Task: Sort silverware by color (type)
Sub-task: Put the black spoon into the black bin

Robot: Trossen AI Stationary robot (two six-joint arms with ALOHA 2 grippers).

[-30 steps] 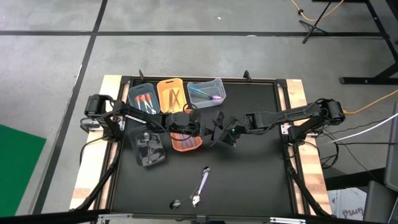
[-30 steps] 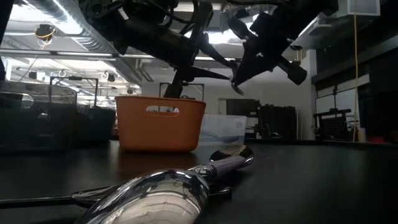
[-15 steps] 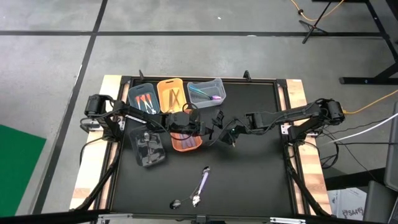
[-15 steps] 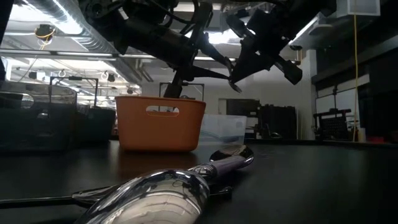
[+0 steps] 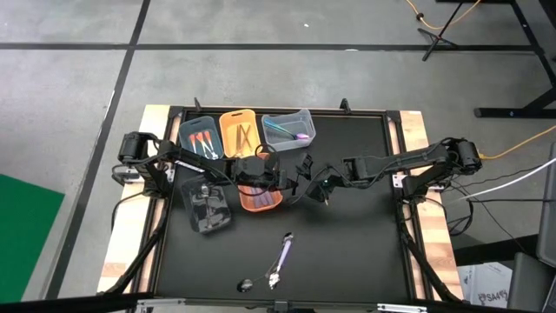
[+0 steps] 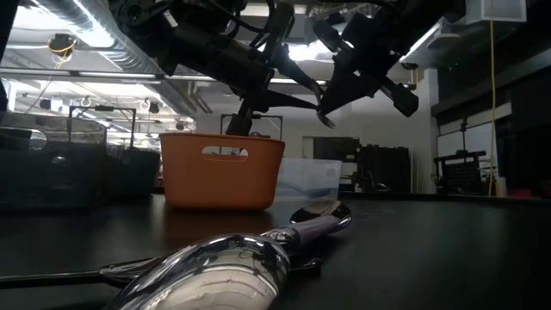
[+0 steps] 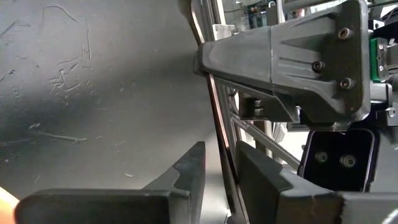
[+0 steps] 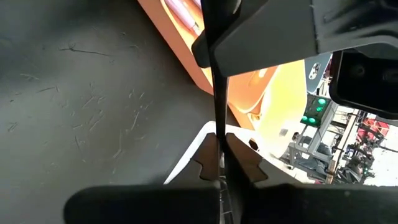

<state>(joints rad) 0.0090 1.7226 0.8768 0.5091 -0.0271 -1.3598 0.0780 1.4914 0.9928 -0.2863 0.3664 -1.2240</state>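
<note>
My right jaws (image 8: 219, 155) are clamped on a thin dark utensil (image 8: 219, 93) above the worktop (image 5: 347, 243), beside the orange bin (image 5: 258, 201). My left jaws (image 7: 217, 165), part open, straddle the same utensil's handle without clearly gripping it.

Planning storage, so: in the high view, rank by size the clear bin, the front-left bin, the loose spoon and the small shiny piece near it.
1. Clear bin and front-left bin: the front-left bin is bigger.
2. Loose spoon.
3. Small shiny piece.
</note>
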